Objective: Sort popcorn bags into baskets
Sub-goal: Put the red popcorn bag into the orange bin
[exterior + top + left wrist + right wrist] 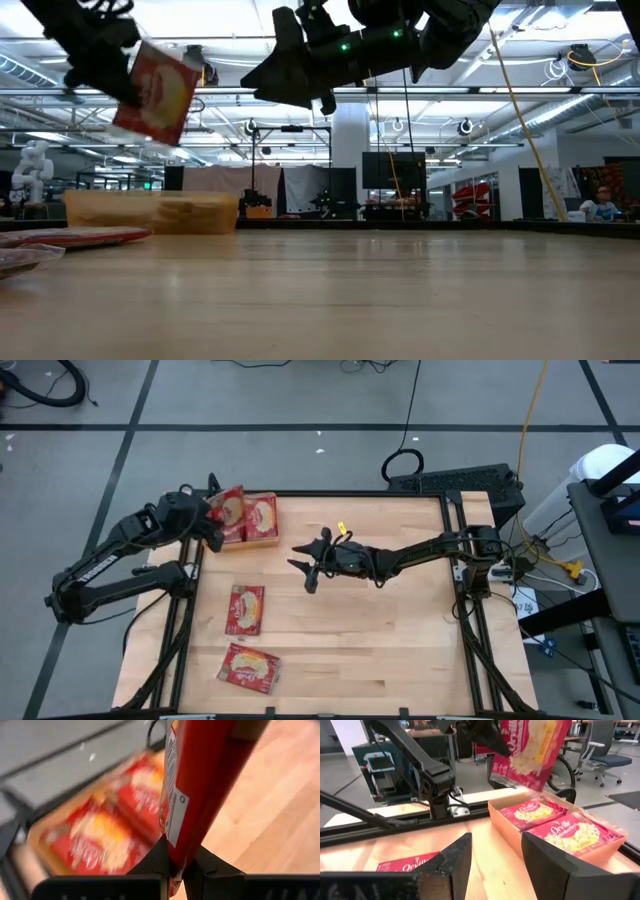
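Left gripper [172, 865] pinches a flat red popcorn bag [226, 507] above the shallow orange basket [262, 540], still carrying it; right gripper [310, 564], fingers spread, waits mid-table.

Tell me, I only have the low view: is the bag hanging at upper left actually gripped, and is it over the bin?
Observer: Yes. The left wrist view shows the left pincer shut on the bag, clamping one edge.
Operator: Over the bin?
Observer: The high view puts the held bag at the bin's left end, by the table's far left corner.
Operator: What's in the bin?
Observer: Two bags lie flat side by side inside, clear in the right wrist view.
Operator: Right arm?
Observer: The right pincer hangs open and empty above mid-table.
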Motion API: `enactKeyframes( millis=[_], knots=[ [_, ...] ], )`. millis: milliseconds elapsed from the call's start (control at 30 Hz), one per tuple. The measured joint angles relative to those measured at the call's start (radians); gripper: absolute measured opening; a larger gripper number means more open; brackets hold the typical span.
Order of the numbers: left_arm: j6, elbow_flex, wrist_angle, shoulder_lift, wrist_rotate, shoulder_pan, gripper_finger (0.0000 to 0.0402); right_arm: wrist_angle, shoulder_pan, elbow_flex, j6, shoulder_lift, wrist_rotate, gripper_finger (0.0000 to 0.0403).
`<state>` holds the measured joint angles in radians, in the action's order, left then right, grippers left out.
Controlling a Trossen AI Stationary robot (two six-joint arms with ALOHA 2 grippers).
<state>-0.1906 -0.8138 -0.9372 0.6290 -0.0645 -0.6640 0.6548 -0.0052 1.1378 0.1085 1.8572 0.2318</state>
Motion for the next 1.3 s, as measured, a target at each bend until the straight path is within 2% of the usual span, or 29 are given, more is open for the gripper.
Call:
enactKeyframes(
  millis=[100, 233, 433, 633, 833, 1033, 1167, 1300],
  knots=[
    [-0.016, 0.02, -0.034, 0.007, -0.006, -0.022, 0.0024, -0.018, 0.0, 0.0, -0.006, 0.0, 0.0, 0.0167],
    [-0.01, 0.025, -0.033, 0.006, 0.045, -0.02, 0.0025, -0.025, 0.0, 0.0, -0.017, 0.0, 0.0, 0.0167],
    [-0.057, 0.025, -0.124, 0.007, -0.023, -0.049, 0.0025, -0.047, 0.0, 0.0, -0.016, 0.0, 0.0, 0.0167],
    [-0.055, 0.048, -0.089, 0.007, -0.004, -0.055, 0.0026, -0.072, 0.0, 0.0, 0.0, 0.0, -0.001, 0.0167],
    [0.063, 0.072, 0.019, -0.01, 0.228, -0.028, 0.0026, -0.048, -0.02, 0.0, 0.041, 0.0, -0.032, 0.0175],
    [0.169, 0.072, 0.015, -0.028, 0.378, -0.005, 0.0026, 0.083, -0.115, 0.015, 0.063, 0.007, -0.185, 0.0239],
    [0.176, 0.072, 0.023, -0.029, 0.419, 0.019, 0.0026, 0.091, -0.136, 0.122, 0.054, 0.063, -0.291, 0.0272],
    [0.19, 0.073, 0.023, -0.028, 0.435, 0.055, 0.0026, 0.058, -0.134, 0.242, 0.055, 0.153, -0.34, 0.0278]
  ],
)
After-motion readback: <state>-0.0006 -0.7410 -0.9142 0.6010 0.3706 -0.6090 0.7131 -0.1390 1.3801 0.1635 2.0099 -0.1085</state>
